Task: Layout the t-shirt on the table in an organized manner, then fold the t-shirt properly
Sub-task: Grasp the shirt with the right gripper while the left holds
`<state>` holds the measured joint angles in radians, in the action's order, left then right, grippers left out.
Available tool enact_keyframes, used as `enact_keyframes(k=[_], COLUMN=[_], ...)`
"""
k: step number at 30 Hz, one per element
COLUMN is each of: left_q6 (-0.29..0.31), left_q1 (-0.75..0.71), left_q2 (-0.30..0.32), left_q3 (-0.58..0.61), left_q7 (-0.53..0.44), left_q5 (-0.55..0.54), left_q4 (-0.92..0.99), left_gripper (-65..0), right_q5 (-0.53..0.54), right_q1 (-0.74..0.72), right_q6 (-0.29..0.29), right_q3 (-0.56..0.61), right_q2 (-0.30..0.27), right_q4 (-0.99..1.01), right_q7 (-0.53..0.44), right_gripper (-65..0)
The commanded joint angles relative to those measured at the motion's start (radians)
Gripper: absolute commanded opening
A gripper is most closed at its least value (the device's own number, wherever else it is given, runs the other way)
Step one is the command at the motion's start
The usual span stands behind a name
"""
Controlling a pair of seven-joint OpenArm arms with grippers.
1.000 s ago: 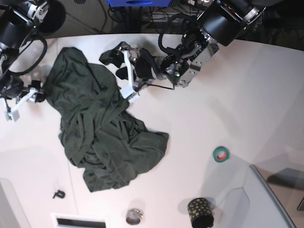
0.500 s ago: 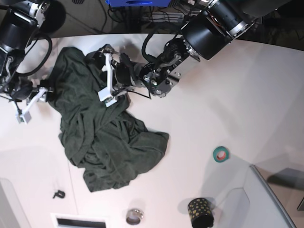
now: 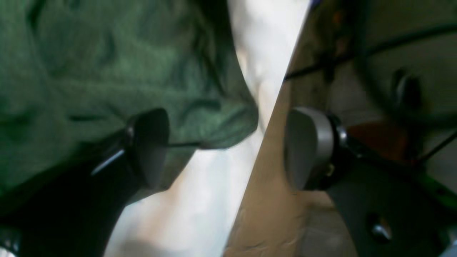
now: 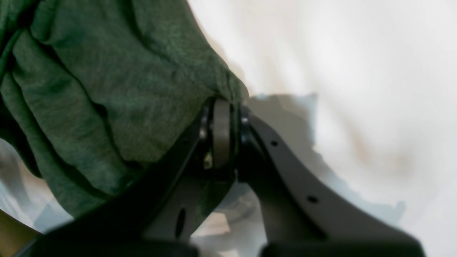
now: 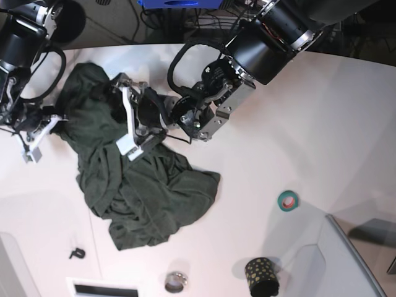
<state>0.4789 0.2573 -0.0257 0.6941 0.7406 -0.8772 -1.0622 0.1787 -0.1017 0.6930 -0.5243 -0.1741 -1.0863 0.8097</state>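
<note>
Base view: dark green t-shirt (image 5: 139,185) heaped on the white bench (image 5: 297,124).
Soft, limp, light cloth; best pinched at hems. Right gripper (image 4: 223,117) jaws clamp its edge; left gripper (image 3: 228,146) jaws gape over another edge.

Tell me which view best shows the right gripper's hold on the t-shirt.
Right wrist: the right gripper is shut on the t-shirt edge, close up. Base shows it small at the cloth's side; left wrist doesn't show it.
</note>
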Motion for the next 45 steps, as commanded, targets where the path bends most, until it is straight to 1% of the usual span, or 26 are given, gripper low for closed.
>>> enact_keyframes(k=[1,3,6,9,11,14,19,22,25,28,30,33,36,37,38,39,41,43,44,45], left_q6=[0.01,0.01,0.01,0.01,0.01,0.011,0.011,0.011,0.014,0.085,0.093,0.091,0.09,0.09,0.09,0.085,0.053,0.016,0.007,-0.001], left_q1=[0.021,0.017,-0.01,-0.056,-0.082,-0.092,-0.068,-0.043,-0.023,-0.022,-0.022,-0.025,-0.023,-0.023,-0.022,-0.019,-0.006,0.007,0.01,0.012], left_q2=[0.0,0.01,0.046,0.112,0.14,0.149,0.134,0.089,0.028,-0.023,-0.043,-0.052,-0.049,-0.047,-0.046,-0.046,-0.046,-0.046,-0.047,-0.047], left_q3=[-0.035,-0.081,-0.118,-0.119,-0.118,-0.11,-0.109,-0.107,-0.107,-0.109,-0.116,-0.118,-0.118,-0.118,-0.118,-0.118,-0.118,-0.11,-0.11,-0.11], left_q7=[0.006,0.037,0.046,0.043,0.043,0.041,0.04,0.04,0.04,0.038,0.038,0.038,0.021,0.006,-0.002,-0.01,-0.031,-0.059,-0.074,-0.089], left_q5=[-0.044,-0.072,-0.079,-0.076,-0.078,-0.076,-0.075,-0.064,0.026,0.102,0.132,0.158,0.158,0.158,0.158,0.158,0.158,0.158,0.158,0.158], left_q4=[-0.013,-0.014,-0.04,-0.079,-0.085,-0.082,-0.079,-0.019,0.079,0.13,0.144,0.149,0.149,0.152,0.164,0.185,0.233,0.271,0.284,0.288], left_gripper=[-15.3,-15.3,-15.3,-15.3,-15.3,-15.3,-15.3,-15.3,-15.3,-15.3,-15.3,-16.3,-16.8,-18.8,-22.2,-27.6,-42.6,-60.1,-65.0,-65.0], right_q5=[0.009,0.009,0.009,0.009,0.009,0.009,0.009,0.009,0.009,0.009,0.008,0.008,0.008,0.008,0.008,0.008,0.008,0.008,0.008,0.008], right_q1=[-0.014,-0.013,-0.014,-0.014,-0.014,-0.016,-0.016,-0.016,-0.016,-0.016,-0.014,-0.013,-0.013,-0.014,-0.014,-0.014,-0.014,-0.014,-0.014,-0.014], right_q6=[0.005,0.005,0.005,0.005,0.005,0.005,0.005,0.005,0.005,0.005,0.005,0.005,0.005,0.005,0.005,0.005,0.005,0.005,0.005,0.005], right_q3=[-0.003,-0.003,-0.003,-0.003,-0.001,-0.001,-0.001,-0.001,-0.001,-0.001,-0.001,-0.001,-0.001,-0.001,-0.001,-0.001,-0.001,-0.001,-0.001,-0.001], right_q2=[-0.015,-0.018,-0.02,-0.02,-0.02,-0.02,-0.02,-0.02,-0.02,-0.021,-0.021,-0.021,-0.021,-0.021,-0.021,-0.021,-0.021,-0.021,-0.021,-0.023], right_q4=[-0.012,-0.012,-0.013,-0.012,-0.012,-0.012,-0.012,-0.012,-0.012,-0.012,-0.013,-0.013,-0.013,-0.013,-0.013,-0.013,-0.013,-0.016,-0.018,-0.019], right_q7=[-0.013,-0.013,-0.013,-0.013,-0.013,-0.013,-0.013,-0.013,-0.013,-0.013,-0.013,-0.013,-0.013,-0.013,-0.013,-0.013,-0.013,-0.013,-0.013,-0.013], right_gripper=[-64.4,-64.4,-64.4,-64.4,-64.4,-64.4,-64.4,-64.4,-64.4,-64.4,-64.4,-64.4,-64.4,-64.4,-64.4,-64.4,-64.4,-64.4,-64.4,-64.4])
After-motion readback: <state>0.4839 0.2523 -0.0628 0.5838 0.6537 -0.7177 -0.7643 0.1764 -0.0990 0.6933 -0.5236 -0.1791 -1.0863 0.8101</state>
